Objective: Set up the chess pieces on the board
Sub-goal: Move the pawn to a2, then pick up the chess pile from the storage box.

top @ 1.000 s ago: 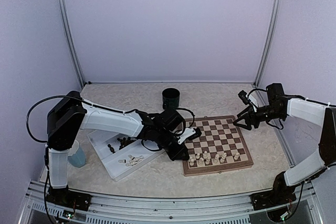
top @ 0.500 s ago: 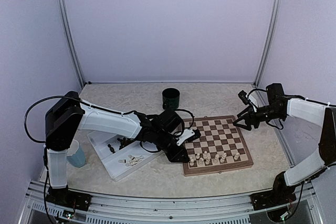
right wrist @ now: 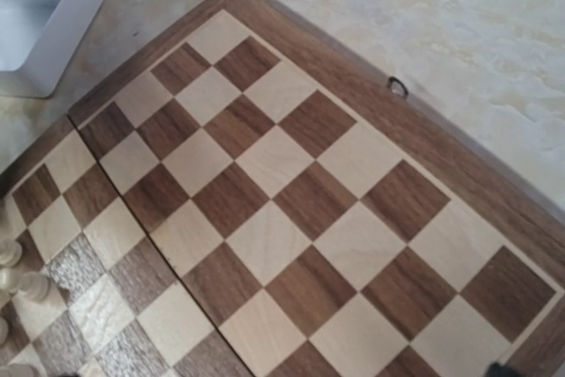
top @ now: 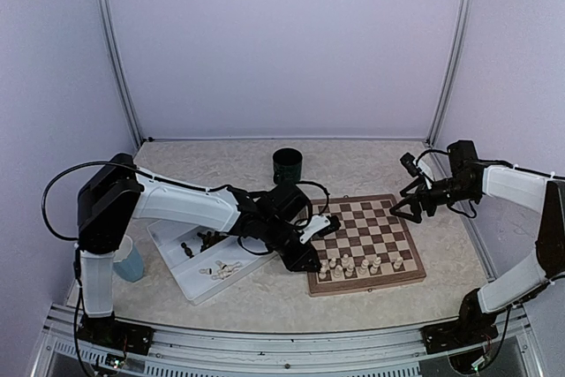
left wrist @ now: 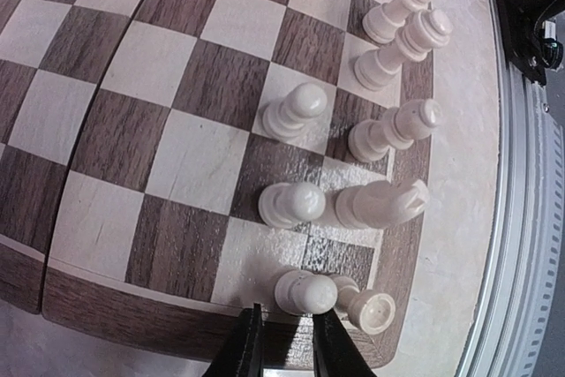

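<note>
The board (top: pixel 375 227) lies right of centre, with several cream chess pieces (top: pixel 353 264) standing on its two near rows. My left gripper (top: pixel 309 260) is low at the board's near left corner. In the left wrist view its jaws (left wrist: pixel 284 311) are narrowly open, and a cream pawn (left wrist: pixel 305 292) stands on the board (left wrist: pixel 177 156) just ahead of the fingertips, beside a cream rook (left wrist: pixel 369 308). My right gripper (top: pixel 407 207) hovers open and empty over the board's far right edge. The right wrist view shows mostly empty squares (right wrist: pixel 282 218) below it.
A white divided tray (top: pixel 173 253) left of the board holds dark pieces (top: pixel 205 240) and a few cream pieces (top: pixel 222 268). A dark cup (top: pixel 287 165) stands behind the board. A pale blue cup (top: pixel 130 260) stands at the far left.
My left gripper has shifted only slightly at the board's near left corner. The right arm has not moved.
</note>
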{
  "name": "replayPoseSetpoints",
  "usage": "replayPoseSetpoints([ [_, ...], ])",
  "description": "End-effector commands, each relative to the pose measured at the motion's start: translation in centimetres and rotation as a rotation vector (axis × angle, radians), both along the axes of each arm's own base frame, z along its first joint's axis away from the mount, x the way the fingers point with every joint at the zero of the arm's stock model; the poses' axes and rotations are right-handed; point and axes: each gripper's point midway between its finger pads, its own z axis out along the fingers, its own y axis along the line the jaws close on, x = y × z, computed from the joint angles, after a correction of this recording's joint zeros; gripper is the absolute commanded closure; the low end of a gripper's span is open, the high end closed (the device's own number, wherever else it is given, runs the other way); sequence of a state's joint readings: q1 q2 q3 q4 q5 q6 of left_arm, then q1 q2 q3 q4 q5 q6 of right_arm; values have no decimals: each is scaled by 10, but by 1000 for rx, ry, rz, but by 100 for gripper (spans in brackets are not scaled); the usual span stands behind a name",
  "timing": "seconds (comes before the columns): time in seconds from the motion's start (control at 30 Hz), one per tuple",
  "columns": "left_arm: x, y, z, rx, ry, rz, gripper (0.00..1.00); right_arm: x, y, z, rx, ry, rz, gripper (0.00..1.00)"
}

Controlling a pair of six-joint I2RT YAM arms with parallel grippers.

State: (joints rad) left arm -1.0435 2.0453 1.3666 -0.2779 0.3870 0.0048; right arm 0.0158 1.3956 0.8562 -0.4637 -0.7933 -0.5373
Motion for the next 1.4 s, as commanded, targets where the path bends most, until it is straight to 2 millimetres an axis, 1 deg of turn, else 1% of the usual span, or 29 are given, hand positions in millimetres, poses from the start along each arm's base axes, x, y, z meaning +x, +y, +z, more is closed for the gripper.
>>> replayPoseSetpoints([
  [0.0,9,-11,3,-19,-22,8,79,-1,0,-1,12,11,7,1],
  [0.13,12,-10,-1,-12,-19,13,79,-1,0,-3,12,15,6,1],
  [0.27,13,-8,-1,-11,-19,17,79,-1,0,-3,13,16,7,1],
  [0.37,13,-2,-3,3,-26,28,79,-1,1,-4,14,19,8,1],
  [0.43,15,3,-1,4,-21,58,79,-1,1,-3,16,20,8,1],
  [0.53,23,13,8,1,-54,88,78,-1,2,0,23,17,15,1],
  [0.6,30,18,19,-3,-89,110,76,2,2,7,27,2,19,1],
  [0.63,34,21,31,-14,-118,124,76,4,3,12,28,-7,24,1],
  [0.67,40,24,38,-17,-144,142,75,6,3,16,27,-13,28,1],
  [0.73,53,32,65,-45,-210,194,72,13,3,28,20,-32,35,1],
  [0.8,69,45,83,-47,-271,265,69,25,2,44,9,-65,35,1],
  [0.83,77,53,88,-38,-297,310,68,32,1,54,0,-87,34,1],
  [0.87,85,63,99,-36,-325,361,67,38,0,64,-8,-112,29,1],
  [0.9,92,73,102,-15,-351,406,66,45,-1,73,-21,-134,21,1],
  [0.93,95,83,105,5,-372,441,66,53,0,88,-36,-177,20,1],
  [0.97,97,93,112,10,-397,473,65,59,2,99,-53,-207,16,1],
  [1.03,99,110,119,28,-424,522,65,71,4,119,-92,-277,-8,1],
  [1.07,99,117,122,35,-438,546,65,78,2,131,-97,-311,-36,1],
  [1.1,99,126,130,28,-455,575,64,87,0,140,-85,-323,-79,1],
  [1.13,99,136,134,30,-466,603,62,98,-5,147,-56,-310,-153,1],
  [1.17,101,146,133,38,-466,638,61,111,-10,149,-21,-274,-234,1],
  [1.2,104,162,135,53,-456,687,60,115,-8,148,17,-229,-239,1],
  [1.27,105,189,126,116,-381,779,60,106,16,140,110,-132,-74,1],
  [1.3,102,197,119,146,-328,796,61,102,26,136,138,-88,-17,1],
  [1.33,94,201,110,175,-282,788,62,96,35,132,154,-68,42,1],
  [1.37,85,206,100,208,-245,779,63,91,42,128,147,-74,86,7],
])
